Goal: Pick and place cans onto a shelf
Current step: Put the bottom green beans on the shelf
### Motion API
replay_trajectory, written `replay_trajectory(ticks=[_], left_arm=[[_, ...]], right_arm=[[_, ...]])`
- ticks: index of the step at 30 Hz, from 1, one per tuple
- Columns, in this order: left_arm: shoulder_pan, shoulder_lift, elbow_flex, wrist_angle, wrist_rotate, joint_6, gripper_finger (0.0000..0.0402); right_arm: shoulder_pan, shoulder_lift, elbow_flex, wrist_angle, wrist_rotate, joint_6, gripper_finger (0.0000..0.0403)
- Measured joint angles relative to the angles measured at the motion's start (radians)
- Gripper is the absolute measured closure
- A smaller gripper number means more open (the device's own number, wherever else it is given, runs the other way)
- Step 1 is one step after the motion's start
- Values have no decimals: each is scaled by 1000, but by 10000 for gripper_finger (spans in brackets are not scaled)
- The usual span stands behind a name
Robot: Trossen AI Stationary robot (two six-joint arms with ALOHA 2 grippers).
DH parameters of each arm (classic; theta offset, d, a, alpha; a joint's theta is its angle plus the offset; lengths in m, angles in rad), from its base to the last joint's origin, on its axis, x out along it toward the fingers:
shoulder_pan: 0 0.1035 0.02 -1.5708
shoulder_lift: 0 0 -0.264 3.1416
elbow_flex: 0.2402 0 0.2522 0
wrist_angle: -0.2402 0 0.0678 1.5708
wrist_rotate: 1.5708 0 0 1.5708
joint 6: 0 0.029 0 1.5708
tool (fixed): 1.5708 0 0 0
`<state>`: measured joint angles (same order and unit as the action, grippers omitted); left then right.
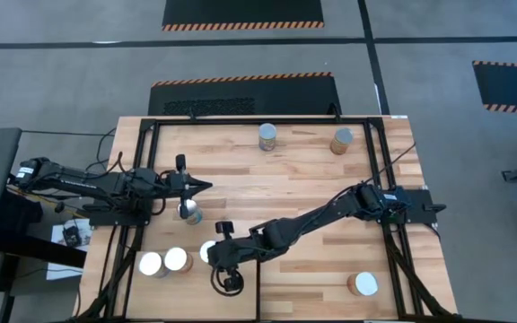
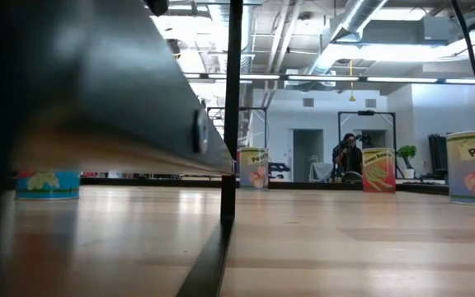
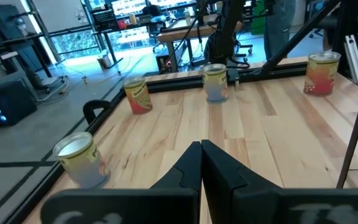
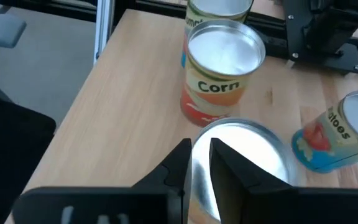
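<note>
Several cans stand upright on the butcher-block table. Two are at the far edge (image 1: pixel 267 136) (image 1: pixel 341 141), one at the near right (image 1: pixel 363 284), and two on the shelf at the near left (image 1: pixel 151 264) (image 1: pixel 178 260). A tomato can (image 1: pixel 189 212) stands just near of my left gripper (image 1: pixel 203 186), which is shut and empty above the table. My right gripper (image 4: pixel 201 163) hovers over the silvery top of another can (image 4: pixel 253 152), fingers nearly together. This can is half hidden in the high view (image 1: pixel 207 250). A wooden shelf shows at the near left. My right gripper stands slanting down over the near-left can, with its fingertips (image 4: pixel 182 158) at the rim of the can's top (image 4: pixel 229 127). I cannot tell whether they touch it. The can stands upright on the shelf.
A black frame rail (image 1: pixel 142 179) runs round the table edge. In the right wrist view a Corn can (image 4: pixel 222 68) and a tomato can (image 4: pixel 337 134) stand close to the can under my fingers. A person (image 2: pixel 350 153) is far back in the room.
</note>
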<state>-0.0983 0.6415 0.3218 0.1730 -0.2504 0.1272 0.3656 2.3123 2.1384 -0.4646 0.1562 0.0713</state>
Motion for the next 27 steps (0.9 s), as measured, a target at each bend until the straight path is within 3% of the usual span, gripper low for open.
replay_trajectory(ticks=[5, 12, 16, 20, 27], left_arm=[[0, 0, 0, -5, 27, 0, 401], [-1, 0, 0, -8, 273, -8, 401], [-22, 0, 0, -8, 300, -13, 401], [-53, 0, 0, -5, 290, -11, 401], [-78, 2, 0, 2, 244, -13, 401]], right_arm=[[0, -1, 0, -1, 0, -37, 328], [20, -93, 73, -257, 2, -172, 372], [31, -197, 23, -332, 32, -226, 393], [42, -323, -140, -289, 131, -222, 397], [20, -594, -646, 145, 137, -237, 399]])
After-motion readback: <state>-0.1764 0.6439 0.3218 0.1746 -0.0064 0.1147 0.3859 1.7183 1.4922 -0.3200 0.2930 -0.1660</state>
